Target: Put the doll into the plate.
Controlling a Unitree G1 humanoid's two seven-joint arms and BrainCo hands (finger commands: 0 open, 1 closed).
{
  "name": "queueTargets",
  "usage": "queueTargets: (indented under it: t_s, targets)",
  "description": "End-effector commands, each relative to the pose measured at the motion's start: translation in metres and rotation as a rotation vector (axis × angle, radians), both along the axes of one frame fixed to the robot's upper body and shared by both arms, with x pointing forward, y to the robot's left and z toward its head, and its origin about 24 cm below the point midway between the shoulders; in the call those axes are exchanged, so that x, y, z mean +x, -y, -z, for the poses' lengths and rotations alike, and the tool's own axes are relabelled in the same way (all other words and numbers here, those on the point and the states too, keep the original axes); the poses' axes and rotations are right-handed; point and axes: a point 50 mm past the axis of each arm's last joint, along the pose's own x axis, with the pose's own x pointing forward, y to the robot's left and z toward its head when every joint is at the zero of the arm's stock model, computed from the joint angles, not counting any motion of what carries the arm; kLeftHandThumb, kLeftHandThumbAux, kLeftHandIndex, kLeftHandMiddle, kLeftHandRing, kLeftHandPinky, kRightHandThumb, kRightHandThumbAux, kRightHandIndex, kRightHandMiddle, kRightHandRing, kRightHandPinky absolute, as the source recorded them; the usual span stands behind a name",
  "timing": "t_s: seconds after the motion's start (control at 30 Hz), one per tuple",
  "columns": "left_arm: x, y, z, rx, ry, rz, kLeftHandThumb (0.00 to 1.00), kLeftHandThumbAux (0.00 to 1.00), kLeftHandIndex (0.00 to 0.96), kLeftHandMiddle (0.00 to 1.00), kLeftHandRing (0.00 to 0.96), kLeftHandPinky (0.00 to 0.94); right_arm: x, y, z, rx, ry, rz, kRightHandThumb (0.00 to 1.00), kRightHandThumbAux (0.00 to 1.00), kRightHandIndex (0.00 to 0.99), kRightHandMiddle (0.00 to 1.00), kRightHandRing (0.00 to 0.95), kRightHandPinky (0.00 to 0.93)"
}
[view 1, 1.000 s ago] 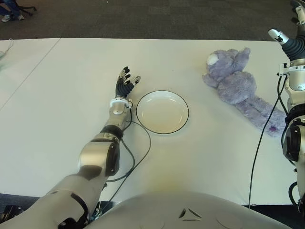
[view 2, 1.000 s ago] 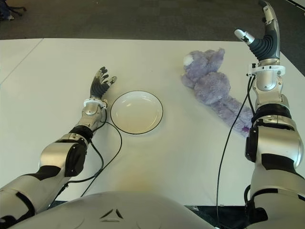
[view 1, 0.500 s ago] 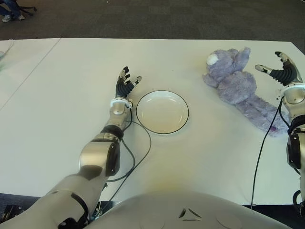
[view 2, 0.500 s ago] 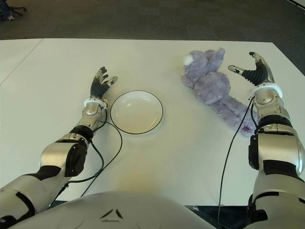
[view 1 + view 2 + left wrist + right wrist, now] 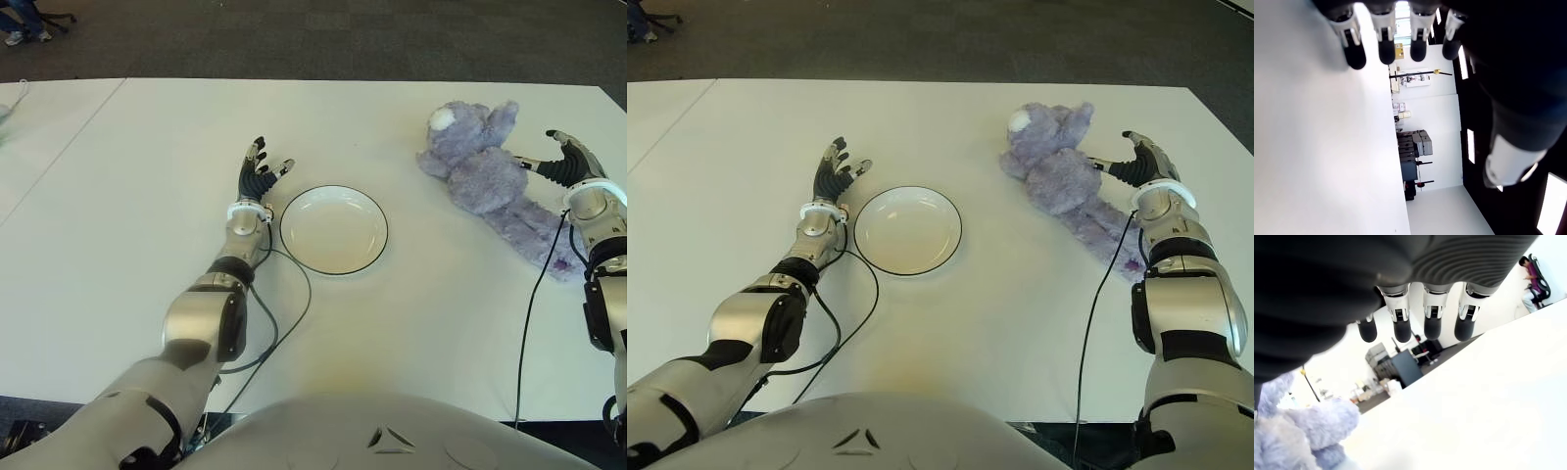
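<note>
A purple plush bear doll (image 5: 482, 176) lies on the white table (image 5: 147, 176) at the right, head toward the far side, legs trailing to the right front. My right hand (image 5: 560, 164) is just right of the doll's body, fingers spread, thumb reaching toward the plush, holding nothing. In the right wrist view the doll (image 5: 1298, 431) shows beside the straight fingers (image 5: 1400, 328). A white plate (image 5: 334, 229) with a dark rim sits near the table's middle, empty. My left hand (image 5: 259, 168) shows just left of the plate, fingers spread.
A black cable (image 5: 279, 323) loops over the table by my left forearm, close to the plate's near rim. Another cable (image 5: 534, 304) hangs along my right arm. Dark carpet (image 5: 323, 39) lies beyond the table's far edge.
My right hand has dropped from high above the table's far right corner down to the doll's right side. The left hand, plate and doll have stayed put.
</note>
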Motion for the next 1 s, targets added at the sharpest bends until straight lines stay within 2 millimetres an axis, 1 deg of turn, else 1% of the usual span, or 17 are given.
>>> queueTargets:
  t_s: [0.03, 0.37, 0.5, 0.53, 0.57, 0.63, 0.87, 1.0]
  targets:
    - [-0.067, 0.007, 0.081, -0.003, -0.413, -0.002, 0.058, 0.735, 0.060, 0.069, 0.082, 0.127, 0.000, -0.003, 0.009, -0.042, -0.062, -0.001, 0.103, 0.495, 0.000, 0.000, 0.000, 0.000]
    - [-0.068, 0.007, 0.081, 0.005, -0.413, -0.001, 0.048, 0.729, 0.054, 0.069, 0.082, 0.118, 0.003, -0.005, 0.006, -0.069, -0.077, 0.002, 0.160, 0.503, 0.000, 0.000, 0.000, 0.000]
    - [-0.068, 0.006, 0.081, -0.003, -0.417, -0.003, 0.049, 0.729, 0.052, 0.063, 0.075, 0.110, 0.008, -0.007, -0.001, -0.090, -0.080, -0.008, 0.187, 0.504, 0.000, 0.000, 0.000, 0.000]
    - [-0.068, 0.007, 0.081, -0.001, -0.416, 0.001, 0.049, 0.729, 0.052, 0.063, 0.074, 0.109, 0.015, -0.009, -0.014, -0.102, -0.068, -0.018, 0.189, 0.505, 0.000, 0.000, 0.000, 0.000]
    - [-0.067, 0.007, 0.081, 0.002, -0.413, 0.006, 0.049, 0.731, 0.048, 0.060, 0.071, 0.112, 0.021, -0.011, -0.028, -0.111, -0.050, -0.028, 0.219, 0.502, 0.000, 0.000, 0.000, 0.000]
    - [-0.067, 0.007, 0.081, 0.006, -0.410, 0.011, 0.049, 0.730, 0.047, 0.059, 0.070, 0.113, 0.029, -0.014, -0.045, -0.120, -0.022, -0.039, 0.237, 0.497, 0.000, 0.000, 0.000, 0.000]
    - [-0.069, 0.008, 0.082, 0.000, -0.416, 0.008, 0.058, 0.737, 0.049, 0.064, 0.072, 0.108, 0.032, -0.014, -0.060, -0.151, 0.017, -0.050, 0.253, 0.498, 0.000, 0.000, 0.000, 0.000]
    - [-0.069, 0.008, 0.082, -0.004, -0.411, 0.005, 0.065, 0.727, 0.047, 0.062, 0.070, 0.104, 0.032, -0.013, -0.065, -0.176, 0.039, -0.063, 0.217, 0.487, 0.000, 0.000, 0.000, 0.000]
